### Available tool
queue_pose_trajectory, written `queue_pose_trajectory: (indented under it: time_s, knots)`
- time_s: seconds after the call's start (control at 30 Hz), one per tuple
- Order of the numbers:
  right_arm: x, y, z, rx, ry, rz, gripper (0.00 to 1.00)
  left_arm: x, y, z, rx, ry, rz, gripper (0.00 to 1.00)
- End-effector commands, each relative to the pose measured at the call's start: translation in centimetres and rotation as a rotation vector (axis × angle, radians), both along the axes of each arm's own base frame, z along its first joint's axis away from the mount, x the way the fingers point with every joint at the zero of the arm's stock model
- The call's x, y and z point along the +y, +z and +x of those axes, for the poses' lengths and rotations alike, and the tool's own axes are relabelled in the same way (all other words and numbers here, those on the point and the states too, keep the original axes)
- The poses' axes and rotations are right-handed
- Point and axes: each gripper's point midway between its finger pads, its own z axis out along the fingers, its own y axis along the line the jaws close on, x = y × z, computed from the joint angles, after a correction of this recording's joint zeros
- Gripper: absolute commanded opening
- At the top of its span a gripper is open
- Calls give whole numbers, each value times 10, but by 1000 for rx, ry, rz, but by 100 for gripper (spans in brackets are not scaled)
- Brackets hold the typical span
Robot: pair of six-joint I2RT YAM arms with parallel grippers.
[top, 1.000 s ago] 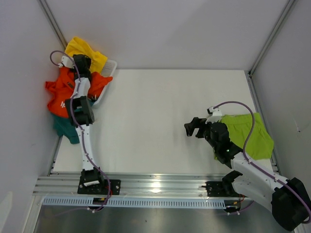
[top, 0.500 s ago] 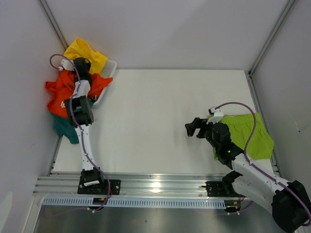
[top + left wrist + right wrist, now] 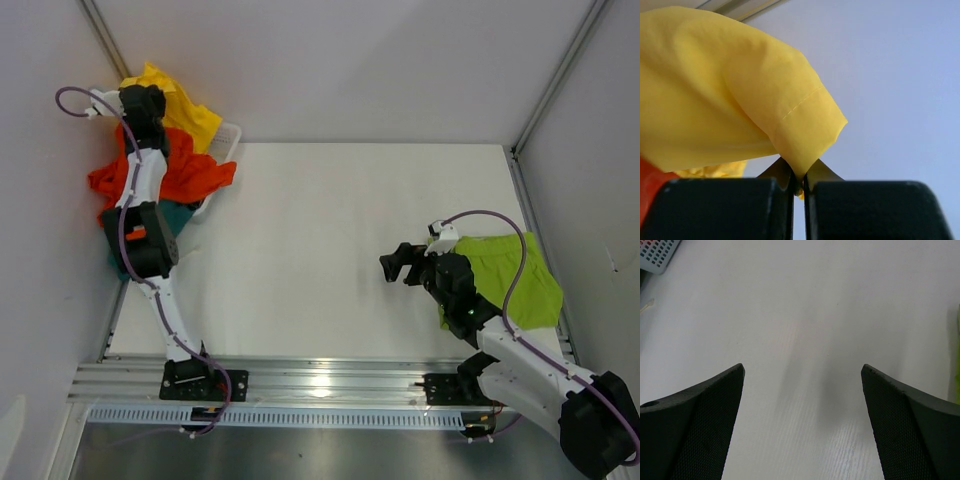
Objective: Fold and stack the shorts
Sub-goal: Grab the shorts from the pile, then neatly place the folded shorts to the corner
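- White mesh basket [image 3: 229,134], table's 10 o'clock corner: orange shorts [image 3: 190,176] and teal shorts [image 3: 178,216] heaped over it, with yellow shorts [image 3: 188,112] at its 11 o'clock side.
- Left gripper [image 3: 799,186]: clamped on the yellow shorts' hem. It has closed and risen since a second ago.
- Table [image 3: 320,220]: bare centre.
- Right gripper [image 3: 402,264]: jaws wide, empty, unmoved.
- Lime green shorts [image 3: 520,282]: flat by the 3 o'clock edge.

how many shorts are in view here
4: yellow shorts pinched in the left fingers at far left; orange shorts beside them over the basket; teal shorts under the orange; lime green shorts at the right. More may hide in the pile.
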Motion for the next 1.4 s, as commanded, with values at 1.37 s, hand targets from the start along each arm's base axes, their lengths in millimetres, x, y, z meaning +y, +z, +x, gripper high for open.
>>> queue_pose_trajectory:
  time_s: [1.37]
  knots:
    - [9, 2, -3, -12, 33, -14, 100, -189, 436, -300, -824, -127, 466, 0]
